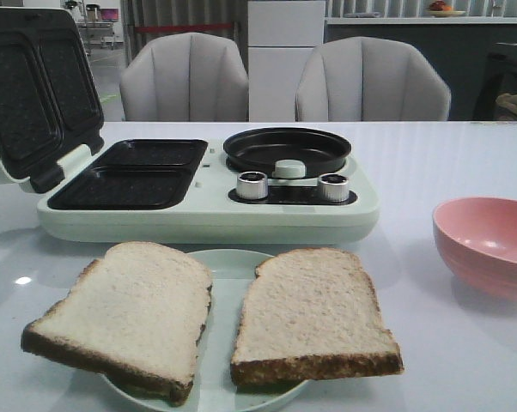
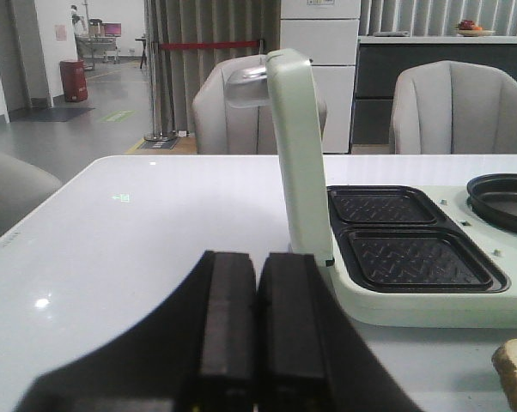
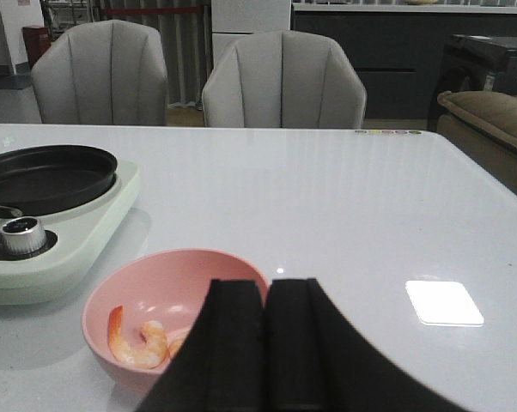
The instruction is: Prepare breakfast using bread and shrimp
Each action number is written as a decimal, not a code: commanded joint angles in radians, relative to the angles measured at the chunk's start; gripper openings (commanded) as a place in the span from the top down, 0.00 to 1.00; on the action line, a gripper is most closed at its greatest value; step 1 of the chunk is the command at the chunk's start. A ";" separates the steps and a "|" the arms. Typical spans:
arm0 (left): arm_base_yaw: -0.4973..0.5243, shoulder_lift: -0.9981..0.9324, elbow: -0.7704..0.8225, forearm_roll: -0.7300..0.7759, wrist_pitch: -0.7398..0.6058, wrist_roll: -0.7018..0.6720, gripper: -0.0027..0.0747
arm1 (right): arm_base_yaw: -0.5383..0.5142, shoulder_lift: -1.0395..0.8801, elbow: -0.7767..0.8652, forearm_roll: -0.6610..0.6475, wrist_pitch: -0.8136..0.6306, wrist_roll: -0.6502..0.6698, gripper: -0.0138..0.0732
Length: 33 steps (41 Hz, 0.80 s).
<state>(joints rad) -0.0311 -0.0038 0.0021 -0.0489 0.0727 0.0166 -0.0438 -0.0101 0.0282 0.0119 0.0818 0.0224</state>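
My left claw (image 2: 257, 335) is nearly closed on nothing, low over the table (image 2: 138, 232) beside the open sandwich maker (image 1: 198, 202). At six o'clock from that maker, two slices of bread (image 1: 125, 313) lie side by side on a pale plate (image 1: 228, 262). At three o'clock, my right claw (image 3: 265, 343) is likewise nearly closed and empty, in front of the pink bowl (image 3: 168, 279) holding the shrimp (image 3: 138, 339).

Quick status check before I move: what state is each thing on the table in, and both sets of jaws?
Breakfast maker: lid open, upright.
Grill plates: empty.
Round pan: empty.
Bread: two slices flat on the plate, overhanging its rim.
Pink bowl: holds the shrimp.
Left gripper: jaws nearly shut, empty.
Right gripper: jaws nearly shut, empty.
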 commanded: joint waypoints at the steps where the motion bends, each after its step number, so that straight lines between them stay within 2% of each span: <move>1: -0.008 -0.017 0.031 -0.001 -0.089 0.001 0.84 | 0.003 -0.021 -0.017 0.005 -0.098 -0.002 0.80; 33: -0.008 -0.017 0.031 -0.001 -0.106 0.001 0.84 | 0.003 -0.021 -0.017 0.005 -0.108 -0.002 0.80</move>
<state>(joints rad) -0.0311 -0.0038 0.0021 -0.0489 0.0727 0.0166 -0.0438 -0.0101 0.0282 0.0119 0.0818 0.0224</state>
